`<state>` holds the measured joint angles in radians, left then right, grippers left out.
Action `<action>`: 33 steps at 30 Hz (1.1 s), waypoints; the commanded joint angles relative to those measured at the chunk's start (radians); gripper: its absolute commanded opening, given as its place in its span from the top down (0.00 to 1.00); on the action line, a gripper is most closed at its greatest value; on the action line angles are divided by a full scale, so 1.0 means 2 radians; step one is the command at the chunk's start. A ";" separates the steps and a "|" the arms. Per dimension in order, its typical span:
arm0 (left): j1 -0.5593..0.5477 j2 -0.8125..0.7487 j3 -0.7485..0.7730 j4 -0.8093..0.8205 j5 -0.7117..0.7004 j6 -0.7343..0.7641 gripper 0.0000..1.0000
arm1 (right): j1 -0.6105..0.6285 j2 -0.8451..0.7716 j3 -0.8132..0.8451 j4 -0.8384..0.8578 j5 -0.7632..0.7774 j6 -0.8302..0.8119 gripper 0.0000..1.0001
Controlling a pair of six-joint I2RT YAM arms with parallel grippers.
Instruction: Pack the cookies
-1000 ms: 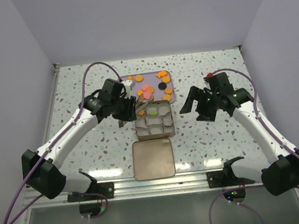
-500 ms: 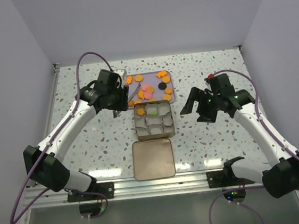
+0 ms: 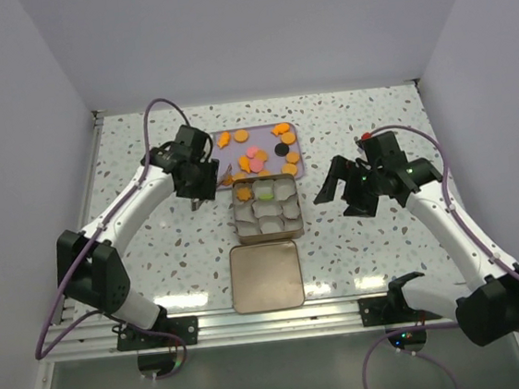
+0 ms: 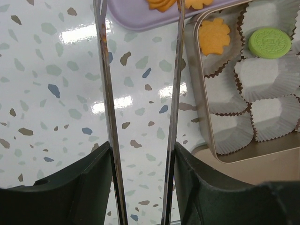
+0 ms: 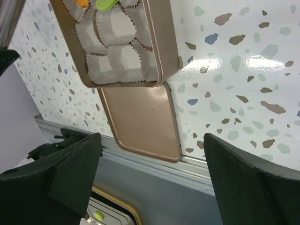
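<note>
Starting at your edge: flat bronze lid (image 3: 266, 275), then square metal tin (image 4: 199, 93) of fluted white paper cups (image 4: 269, 75) holding one scalloped orange cookie (image 4: 214, 36), one embossed green cookie (image 4: 269, 42). Left gripper (image 4: 139, 9): thin steel blades gape empty over glossy terrazzo table (image 4: 56, 93). The right gripper (image 3: 341, 195) is spread, empty, right of tin. Most cookies (image 3: 256, 162) sit on lavender tray (image 3: 260, 132) beyond.

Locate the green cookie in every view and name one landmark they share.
Top external: green cookie in the tin, far row, middle.
Left wrist: upper right, inside the tin.
Right wrist: cut off at the top edge, inside the tin.
Shared landmark: the square tin of white paper cups.
</note>
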<state>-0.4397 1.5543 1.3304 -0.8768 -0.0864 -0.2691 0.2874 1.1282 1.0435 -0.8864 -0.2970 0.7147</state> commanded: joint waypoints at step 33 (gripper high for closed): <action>-0.005 0.044 0.003 -0.020 -0.033 0.010 0.55 | -0.001 0.033 0.019 -0.002 0.005 -0.024 0.06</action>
<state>-0.4530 1.6527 1.2922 -0.8997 -0.1173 -0.2676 0.2874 1.1851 1.0447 -0.8982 -0.2962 0.6865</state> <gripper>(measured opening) 0.457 0.935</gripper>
